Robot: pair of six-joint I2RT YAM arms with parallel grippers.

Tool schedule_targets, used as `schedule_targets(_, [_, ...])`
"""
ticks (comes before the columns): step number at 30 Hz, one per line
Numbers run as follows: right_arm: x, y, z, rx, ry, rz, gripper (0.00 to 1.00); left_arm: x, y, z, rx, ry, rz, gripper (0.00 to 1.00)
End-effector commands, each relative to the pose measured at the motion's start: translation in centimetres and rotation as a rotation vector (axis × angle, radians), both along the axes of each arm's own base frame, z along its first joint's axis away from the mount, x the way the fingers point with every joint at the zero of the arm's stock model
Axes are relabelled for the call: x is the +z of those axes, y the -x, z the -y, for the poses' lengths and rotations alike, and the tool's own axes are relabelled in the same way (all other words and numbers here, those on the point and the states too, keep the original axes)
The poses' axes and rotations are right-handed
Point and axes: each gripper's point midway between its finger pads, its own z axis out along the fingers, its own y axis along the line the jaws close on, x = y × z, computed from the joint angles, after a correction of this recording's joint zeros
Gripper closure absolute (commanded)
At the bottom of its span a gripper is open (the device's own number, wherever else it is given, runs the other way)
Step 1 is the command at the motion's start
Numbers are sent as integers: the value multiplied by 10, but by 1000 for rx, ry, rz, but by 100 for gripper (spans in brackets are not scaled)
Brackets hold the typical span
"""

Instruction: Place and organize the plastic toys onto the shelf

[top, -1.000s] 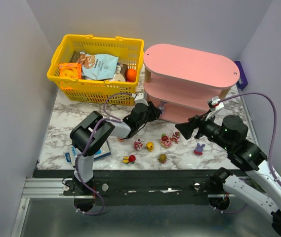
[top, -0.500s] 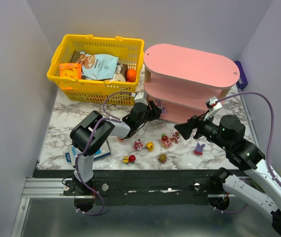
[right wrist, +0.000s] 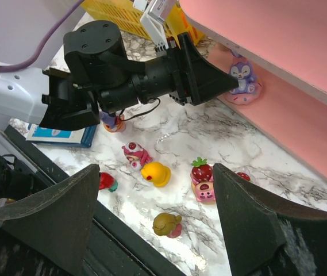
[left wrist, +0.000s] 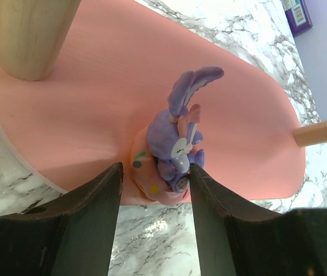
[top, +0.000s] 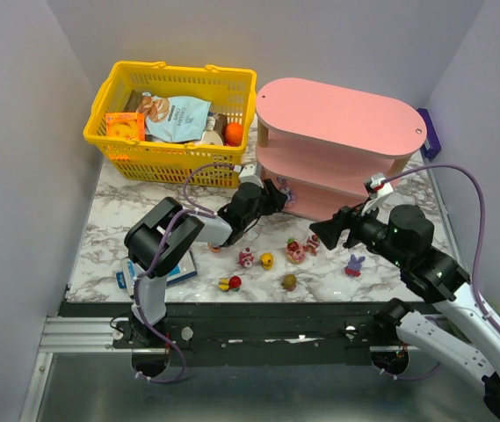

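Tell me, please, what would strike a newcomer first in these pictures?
The pink three-tier shelf stands out at the back right, with a purple plastic bunny figurine on its bottom tier's edge between the left gripper's open fingers. Small colourful plastic toys lie scattered on the marble table in front.

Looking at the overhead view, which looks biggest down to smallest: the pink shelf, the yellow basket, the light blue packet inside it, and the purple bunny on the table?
1. Pink shelf and yellow basket: too alike to rank.
2. Light blue packet.
3. Purple bunny, by far the smallest.
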Motion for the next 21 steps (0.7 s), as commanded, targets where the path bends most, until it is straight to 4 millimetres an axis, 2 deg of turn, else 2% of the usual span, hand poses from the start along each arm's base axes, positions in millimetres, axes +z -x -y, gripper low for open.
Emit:
schedule_targets(1, [-5,1,2,-15,-1,-9,14,-21,-2,-17,35,-140,-20,43])
schedule_targets(6, [-7,1,3,-17,1,-13,14,-16,-6,-24,71,-166,-2,42])
schedule_targets(10, [-8,1,3,-17,1,-14,14,-2,-4,-22,58,-156,42,38])
schedule_targets(16, [-7,1,3,-17,-2,-10,14,18,14,-8,-3,-131,100,30])
schedule_targets(21, [-8,2,4,-18,-4,-9,14,19,22,5,-45,-91,93,28])
